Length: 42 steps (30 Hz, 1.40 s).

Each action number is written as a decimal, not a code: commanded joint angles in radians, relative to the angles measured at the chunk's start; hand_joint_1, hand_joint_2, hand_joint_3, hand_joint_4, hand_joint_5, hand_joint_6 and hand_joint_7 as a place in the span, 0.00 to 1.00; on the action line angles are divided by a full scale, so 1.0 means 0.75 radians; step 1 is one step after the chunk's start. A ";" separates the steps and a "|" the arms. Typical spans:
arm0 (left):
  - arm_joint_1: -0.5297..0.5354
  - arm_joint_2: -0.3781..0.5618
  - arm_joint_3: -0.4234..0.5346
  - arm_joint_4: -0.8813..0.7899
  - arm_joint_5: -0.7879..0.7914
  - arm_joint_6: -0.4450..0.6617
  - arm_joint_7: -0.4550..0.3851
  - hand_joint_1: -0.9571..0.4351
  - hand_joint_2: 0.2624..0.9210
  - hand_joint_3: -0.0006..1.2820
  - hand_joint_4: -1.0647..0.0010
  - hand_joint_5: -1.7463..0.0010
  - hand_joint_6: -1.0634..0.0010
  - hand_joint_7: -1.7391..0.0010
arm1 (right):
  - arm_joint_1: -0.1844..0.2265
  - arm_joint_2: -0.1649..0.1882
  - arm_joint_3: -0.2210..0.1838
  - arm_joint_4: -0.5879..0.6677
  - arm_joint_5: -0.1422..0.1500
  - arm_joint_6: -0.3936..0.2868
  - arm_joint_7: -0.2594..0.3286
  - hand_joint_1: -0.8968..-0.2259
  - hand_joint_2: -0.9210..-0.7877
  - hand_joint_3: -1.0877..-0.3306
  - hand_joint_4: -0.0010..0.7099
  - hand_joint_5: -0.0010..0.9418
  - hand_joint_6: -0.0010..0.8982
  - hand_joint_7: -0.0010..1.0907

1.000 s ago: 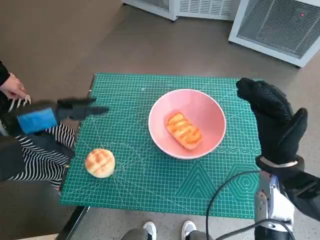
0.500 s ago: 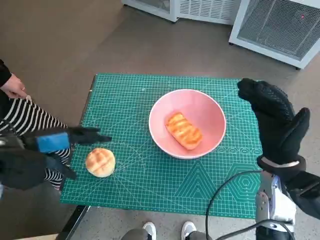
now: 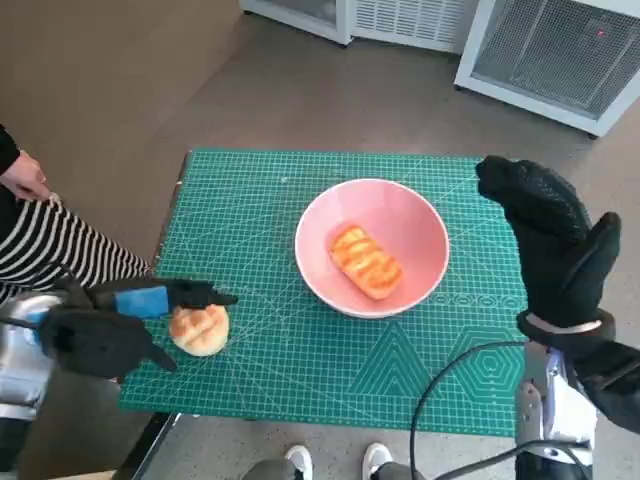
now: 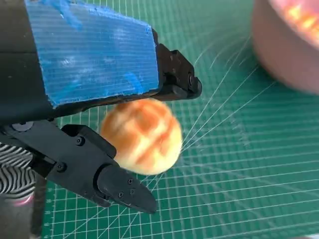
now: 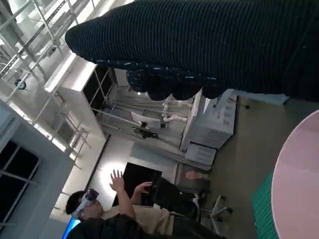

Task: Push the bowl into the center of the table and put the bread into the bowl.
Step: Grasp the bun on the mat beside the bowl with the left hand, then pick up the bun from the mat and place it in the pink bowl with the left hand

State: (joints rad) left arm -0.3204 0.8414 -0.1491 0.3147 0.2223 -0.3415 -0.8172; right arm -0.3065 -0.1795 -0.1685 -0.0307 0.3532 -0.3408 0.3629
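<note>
Round bread (image 3: 200, 329) sits btwn left hand (image 3: 105, 328) fingers (image 4: 119, 186), spread, not gripping; right hand (image 3: 553, 245) open.

No readable text, label, brand or number is showing in any view. The green cutting mat (image 3: 300, 370) covering the bench is carrying only white grid lines, diagonal rays and nested triangle and hexagon outlines; any ruler figures along its edges are too small to make out. The blue tape on the left hand (image 4: 89, 59) is bearing no writing, and the white cabinets (image 3: 560, 50) on the floor are showing only vent grilles.
</note>
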 commanded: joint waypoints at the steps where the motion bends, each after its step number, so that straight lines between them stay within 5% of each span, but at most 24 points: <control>1: -0.051 -0.043 -0.040 0.122 0.076 -0.087 0.095 0.62 0.72 0.00 0.73 0.98 0.62 0.98 | 0.022 -0.010 -0.006 -0.004 0.010 0.027 0.007 0.30 0.00 0.54 0.21 0.00 0.09 0.42; 9: -0.107 -0.074 -0.093 0.298 0.198 -0.237 0.279 0.68 0.81 0.01 0.52 0.98 0.46 0.97 | 0.028 -0.009 -0.008 -0.017 0.007 0.035 0.005 0.30 0.00 0.54 0.21 0.00 0.09 0.43; 15: -0.133 -0.069 -0.103 0.342 0.226 -0.281 0.336 0.69 0.84 0.01 0.47 0.99 0.43 0.98 | 0.032 -0.009 -0.009 -0.023 0.007 0.038 0.004 0.30 0.00 0.54 0.21 0.00 0.09 0.43; 19: -0.156 -0.046 -0.088 0.318 0.238 -0.297 0.374 0.69 0.96 0.05 0.39 0.48 0.43 0.51 | 0.039 -0.012 -0.013 -0.036 0.009 0.043 0.004 0.30 0.00 0.54 0.21 0.00 0.09 0.43; 22: -0.167 -0.023 -0.058 0.239 0.188 -0.275 0.328 0.69 0.98 0.05 0.36 0.36 0.42 0.41 | 0.039 -0.014 -0.016 -0.039 0.010 0.046 0.003 0.30 0.00 0.54 0.21 0.00 0.09 0.43; 30: -0.209 -0.036 0.062 -0.022 -0.047 -0.226 0.224 0.69 0.99 0.07 0.37 0.29 0.41 0.36 | 0.023 -0.011 -0.017 -0.024 0.006 0.047 0.002 0.30 0.00 0.54 0.21 0.00 0.08 0.42; 42: -0.481 -0.230 0.117 -0.246 -0.221 -0.159 0.290 0.69 0.98 0.07 0.37 0.30 0.38 0.36 | 0.004 -0.003 -0.008 -0.005 -0.014 0.032 -0.006 0.30 0.00 0.55 0.20 0.00 0.08 0.43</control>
State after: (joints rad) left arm -0.6065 0.7166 -0.0642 0.1767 0.0860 -0.4916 -0.6166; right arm -0.3067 -0.1850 -0.1775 -0.0522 0.3504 -0.3215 0.3626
